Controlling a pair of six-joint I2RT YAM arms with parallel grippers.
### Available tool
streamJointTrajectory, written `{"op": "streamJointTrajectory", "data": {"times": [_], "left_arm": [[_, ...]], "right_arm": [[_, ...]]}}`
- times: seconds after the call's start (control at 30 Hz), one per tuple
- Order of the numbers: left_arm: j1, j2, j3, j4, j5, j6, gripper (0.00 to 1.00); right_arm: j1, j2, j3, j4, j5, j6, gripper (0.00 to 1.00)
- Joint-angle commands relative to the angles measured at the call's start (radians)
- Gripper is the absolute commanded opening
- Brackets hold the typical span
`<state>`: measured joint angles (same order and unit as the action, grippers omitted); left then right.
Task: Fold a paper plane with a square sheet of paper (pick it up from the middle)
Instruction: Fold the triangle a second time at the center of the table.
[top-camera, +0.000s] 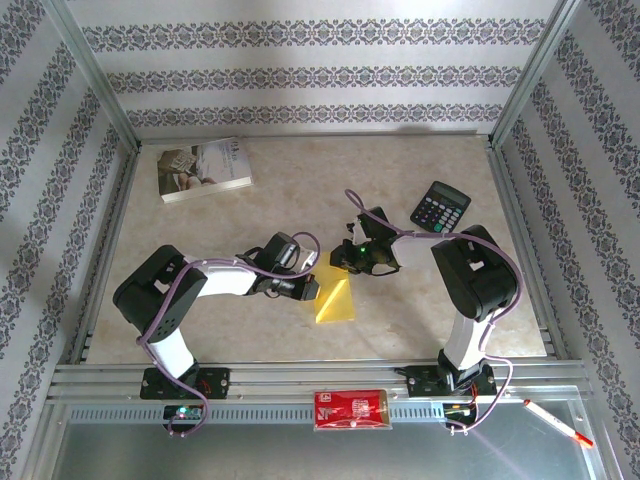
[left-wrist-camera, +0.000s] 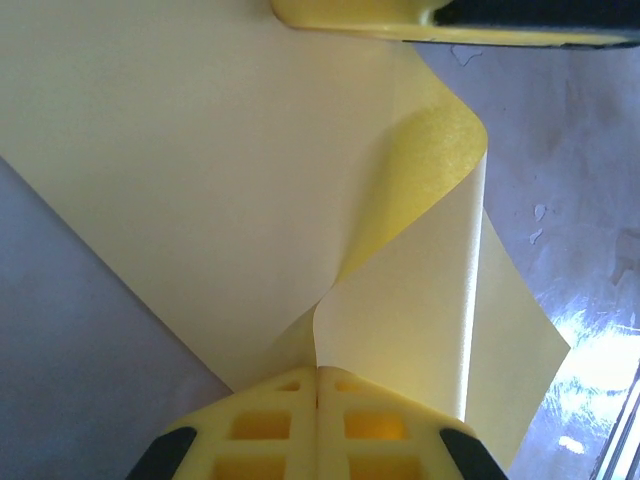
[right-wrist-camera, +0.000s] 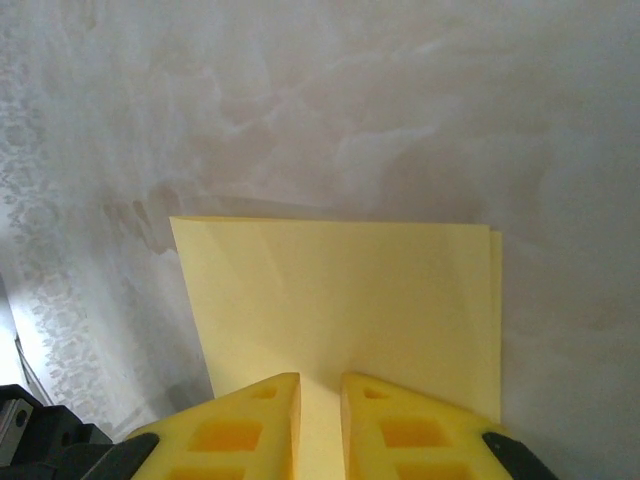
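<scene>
The square sheet of paper (top-camera: 335, 298) is yellow and lies folded over on the table between the two arms. My left gripper (top-camera: 308, 289) is at its left edge. In the left wrist view that gripper (left-wrist-camera: 320, 372) is shut on a lifted flap of the paper (left-wrist-camera: 200, 180), which curls up and over. My right gripper (top-camera: 352, 264) is at the paper's far end. Its jaws (right-wrist-camera: 320, 385) stand a little apart, with the flat doubled paper (right-wrist-camera: 340, 300) showing through the narrow gap. One of its fingers (left-wrist-camera: 350, 15) shows at the top of the left wrist view.
A white printed book (top-camera: 203, 168) lies at the back left and a black calculator (top-camera: 440, 207) at the back right. A red packet (top-camera: 350, 409) sits on the front rail between the bases, with a pen (top-camera: 557, 421) at the front right.
</scene>
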<state>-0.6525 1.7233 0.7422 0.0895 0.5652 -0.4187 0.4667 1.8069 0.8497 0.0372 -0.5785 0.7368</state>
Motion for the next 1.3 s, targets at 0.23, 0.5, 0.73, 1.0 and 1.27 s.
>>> {"op": "streamJointTrajectory", "data": {"times": [0.23,0.5,0.73,1.0,1.27], "left_arm": [[0.004,0.063,-0.013,-0.119,-0.085,0.01,0.0],[-0.001,0.071,-0.011,-0.156,-0.124,0.007,0.0],[-0.01,0.094,0.005,-0.179,-0.143,0.009,0.0],[-0.013,0.109,0.013,-0.172,-0.139,0.001,0.0],[-0.013,0.111,0.01,-0.172,-0.135,0.007,0.0]], "right_arm": [[-0.041,-0.186,-0.058,-0.029,-0.028,0.047,0.21],[0.011,-0.389,-0.257,-0.005,0.024,0.144,0.16],[0.191,-0.489,-0.365,0.066,0.129,0.283,0.08],[0.343,-0.389,-0.385,0.258,0.205,0.398,0.04],[0.378,-0.275,-0.36,0.352,0.203,0.428,0.04]]}}
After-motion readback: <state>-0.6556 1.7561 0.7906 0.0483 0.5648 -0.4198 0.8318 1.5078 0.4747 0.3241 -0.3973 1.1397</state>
